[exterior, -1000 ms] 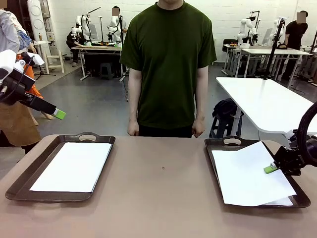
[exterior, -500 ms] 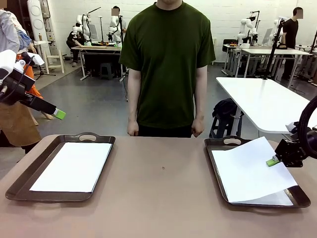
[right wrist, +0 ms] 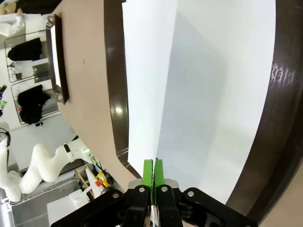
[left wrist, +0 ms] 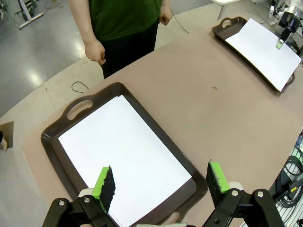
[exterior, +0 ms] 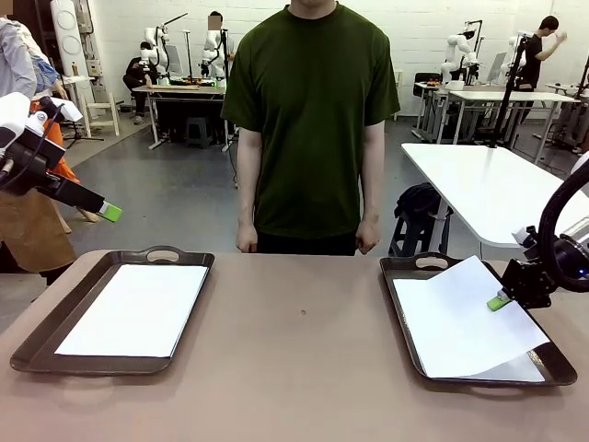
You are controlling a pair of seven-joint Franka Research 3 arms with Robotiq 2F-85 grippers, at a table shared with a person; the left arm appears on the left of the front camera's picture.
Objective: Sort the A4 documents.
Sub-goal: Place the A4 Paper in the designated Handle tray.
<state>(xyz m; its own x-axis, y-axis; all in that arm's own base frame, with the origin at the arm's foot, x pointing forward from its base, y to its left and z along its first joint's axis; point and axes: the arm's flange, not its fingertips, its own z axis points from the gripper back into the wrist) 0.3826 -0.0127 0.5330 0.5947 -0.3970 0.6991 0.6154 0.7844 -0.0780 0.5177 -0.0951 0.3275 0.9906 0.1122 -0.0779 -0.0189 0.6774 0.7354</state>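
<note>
- I see a dark brown tray [exterior: 55,318] at the lower left of the front frame, on the desk [exterior: 294,368], with a white sheet [exterior: 138,308] lying flat and square inside it.
- A second tray [exterior: 398,276] sits at the lower right; it holds a flat sheet [exterior: 525,371], of which only a corner shows at the tray's near right.
- Over that one, the top sheet [exterior: 456,318] is lifted along its right edge, so it slopes up from the tray's left side; its near right corner curls off the sheet below.
- All the sheets look plain white and blank.
- My right tool [exterior: 500,300] is clenched on the raised sheet's right edge; in its wrist frame the green pads [right wrist: 148,172] press together with the paper between them.
- My left tool [left wrist: 161,182] is released, its jaws wide apart, hanging above the left tray; in the front frame it sits at the upper left, clear of the desk.
- A person [exterior: 313,120] in a green shirt stands at the far side, hands down.
</note>
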